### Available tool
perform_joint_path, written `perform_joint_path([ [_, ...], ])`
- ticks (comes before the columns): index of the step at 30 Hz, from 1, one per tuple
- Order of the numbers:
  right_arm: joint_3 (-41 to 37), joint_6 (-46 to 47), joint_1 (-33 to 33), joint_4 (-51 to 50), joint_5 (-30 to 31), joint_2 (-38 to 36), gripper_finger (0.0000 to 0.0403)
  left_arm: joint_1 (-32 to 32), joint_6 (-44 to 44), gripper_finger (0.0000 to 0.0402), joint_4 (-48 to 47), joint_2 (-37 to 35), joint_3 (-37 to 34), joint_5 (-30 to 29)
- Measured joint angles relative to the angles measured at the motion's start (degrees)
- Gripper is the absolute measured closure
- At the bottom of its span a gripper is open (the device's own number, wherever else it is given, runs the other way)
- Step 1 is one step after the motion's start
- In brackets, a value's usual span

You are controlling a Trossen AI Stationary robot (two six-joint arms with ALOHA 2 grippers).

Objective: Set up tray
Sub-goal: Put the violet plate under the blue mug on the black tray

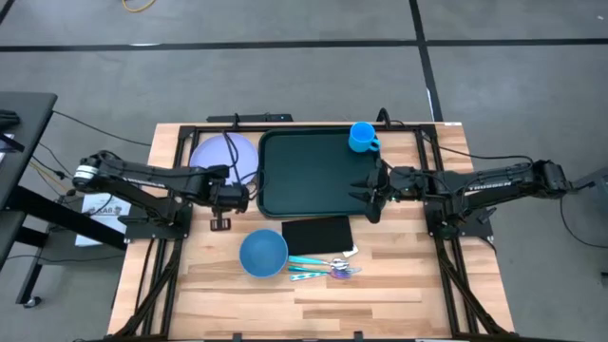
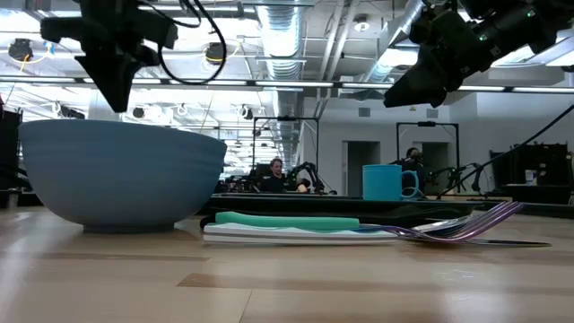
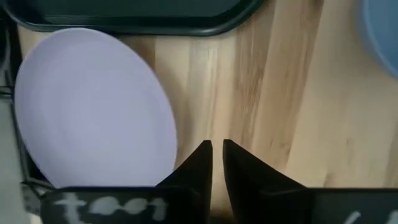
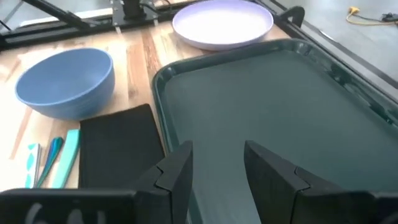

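bowl [image 2: 121, 175] foremost | tray [image 1: 309, 171]: dark green, rounded corners, raised rim

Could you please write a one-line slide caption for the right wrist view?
Open right end effector above the nearly empty dark green tray, with lavender plate, blue bowl and black rectangle alongside.

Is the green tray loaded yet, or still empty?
Nearly empty: the tray shows bare green across its floor in the right wrist view, and only the blue cup stands in its far right corner.
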Motion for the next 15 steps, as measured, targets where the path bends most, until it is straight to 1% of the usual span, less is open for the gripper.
perform_joint_path([
  [4,0.0,0.0,0.0,-1.8,0.0,0.0,0.0270,0.2,-4.6,0.0378,-0.9,2.2,0.0,1.1],
  [7,0.0,-2.5,0.0,-3.0,0.0,0.0,0.0270,0.1,-5.9,0.0365,-1.5,3.6,0.0,2.2],
  [9,0.0,-2.8,0.0,-3.3,0.0,0.0,0.0269,0.0,-5.9,0.0347,-1.8,4.2,0.0,3.5],
  [12,0.0,-2.8,0.0,-3.4,0.0,0.0,0.0269,0.0,-4.6,0.0310,-1.6,4.6,0.0,5.6],
  [15,0.0,-2.8,0.0,-3.5,0.0,0.0,0.0270,0.6,-2.2,0.0271,-2.7,4.7,0.0,6.0],
])
